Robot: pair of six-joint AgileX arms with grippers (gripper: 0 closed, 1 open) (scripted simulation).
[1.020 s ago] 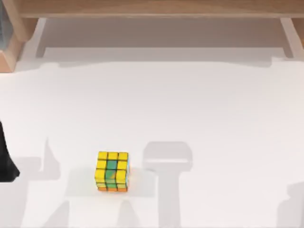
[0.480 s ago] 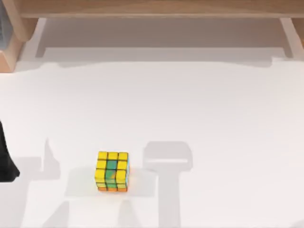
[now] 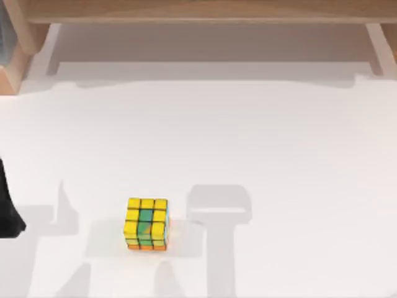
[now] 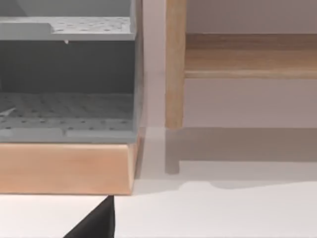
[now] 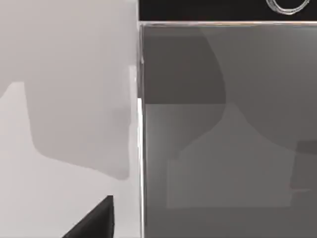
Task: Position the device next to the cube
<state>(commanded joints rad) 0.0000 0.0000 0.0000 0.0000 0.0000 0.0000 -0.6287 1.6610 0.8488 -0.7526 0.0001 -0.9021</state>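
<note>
The small yellow-and-green puzzle cube with its orange lower edge sits at about seven o'clock on the white table. Close under the right wrist camera lies the flat smartphone, with glossy grey screen and black bezel. It looks stiff, thin, slippery and scratch-prone, so pinching its long edges seems safest. Whether either gripper is open, I cannot tell.
</note>
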